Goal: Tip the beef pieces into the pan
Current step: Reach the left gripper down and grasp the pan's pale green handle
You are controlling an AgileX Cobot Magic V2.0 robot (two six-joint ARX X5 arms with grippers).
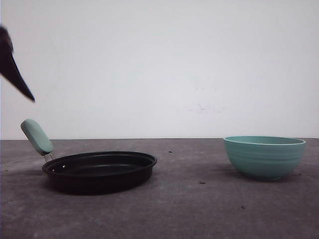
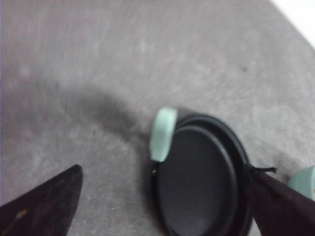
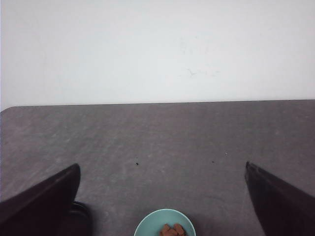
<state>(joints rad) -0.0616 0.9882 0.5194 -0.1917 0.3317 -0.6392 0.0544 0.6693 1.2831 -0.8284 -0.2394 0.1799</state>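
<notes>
The black pan (image 1: 99,169) sits on the left of the table, its mint-green handle (image 1: 36,137) rising toward the left. In the left wrist view my left gripper (image 2: 162,167) hangs open above the pan (image 2: 202,182) and its handle (image 2: 162,133), holding nothing. One of its dark fingers (image 1: 17,77) shows high at the left edge of the front view. The beef pieces (image 3: 171,230) lie in the teal bowl (image 3: 165,223). My right gripper (image 3: 162,165) is open above and in front of that bowl, with nothing in it.
The teal ribbed bowl (image 1: 264,157) stands on the right of the grey table (image 1: 189,209), well apart from the pan. A white wall closes the back. A few dark specks lie on the table between pan and bowl.
</notes>
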